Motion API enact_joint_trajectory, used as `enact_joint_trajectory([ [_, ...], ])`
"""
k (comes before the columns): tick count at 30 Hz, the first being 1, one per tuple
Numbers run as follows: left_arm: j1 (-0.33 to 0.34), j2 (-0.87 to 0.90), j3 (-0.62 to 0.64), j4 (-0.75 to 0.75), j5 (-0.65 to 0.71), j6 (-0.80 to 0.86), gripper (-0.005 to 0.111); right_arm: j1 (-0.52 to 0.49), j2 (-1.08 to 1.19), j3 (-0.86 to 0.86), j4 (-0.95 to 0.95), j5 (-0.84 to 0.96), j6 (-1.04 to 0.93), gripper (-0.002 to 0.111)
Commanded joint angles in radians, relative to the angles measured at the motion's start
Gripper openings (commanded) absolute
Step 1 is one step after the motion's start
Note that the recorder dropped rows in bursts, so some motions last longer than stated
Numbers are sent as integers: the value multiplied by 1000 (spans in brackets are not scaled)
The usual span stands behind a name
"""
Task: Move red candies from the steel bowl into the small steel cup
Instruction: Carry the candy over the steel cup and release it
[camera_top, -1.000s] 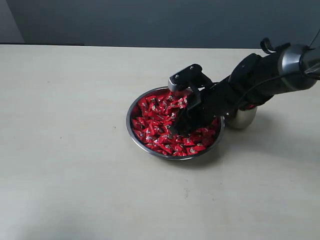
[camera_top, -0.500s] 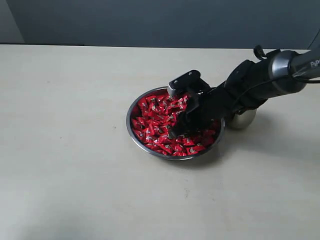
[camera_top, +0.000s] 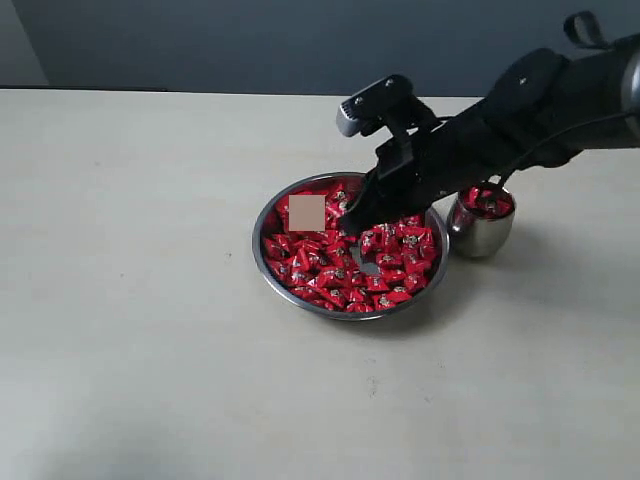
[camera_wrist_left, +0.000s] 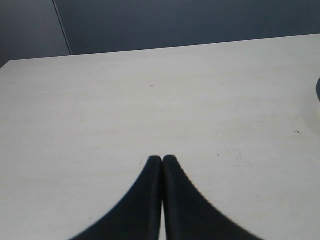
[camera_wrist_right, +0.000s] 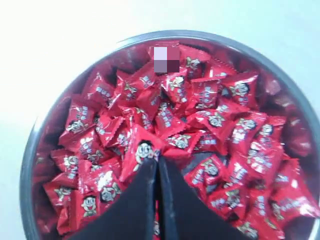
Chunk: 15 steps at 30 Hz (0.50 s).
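The steel bowl sits mid-table, filled with red candies; the right wrist view looks down into the bowl and its candies. My right gripper hangs just above the pile, shut, with the edge of one red candy pinched at its tips. A small bare patch of steel shows under it. The small steel cup stands right of the bowl and holds a few red candies. My left gripper is shut on nothing over bare table, out of the exterior view.
The pale tabletop spreads around the bowl and cup. A dark wall runs behind the table's far edge. My right arm stretches over the cup from the right.
My right gripper has lifted up out of the candy pile with a candy at its tips. The arm rose with it, uncovering the cup's mouth and a bare patch in the bowl.
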Motion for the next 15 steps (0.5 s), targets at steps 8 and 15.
enact_joint_trajectory([
  [8,-8,-5,-8,2,-5,-2,0,-219,-154,159,-205,-197,233,0],
  [15,-8,-5,-8,2,-5,-2,0,-285,-154,208,-205,-268,252,0],
])
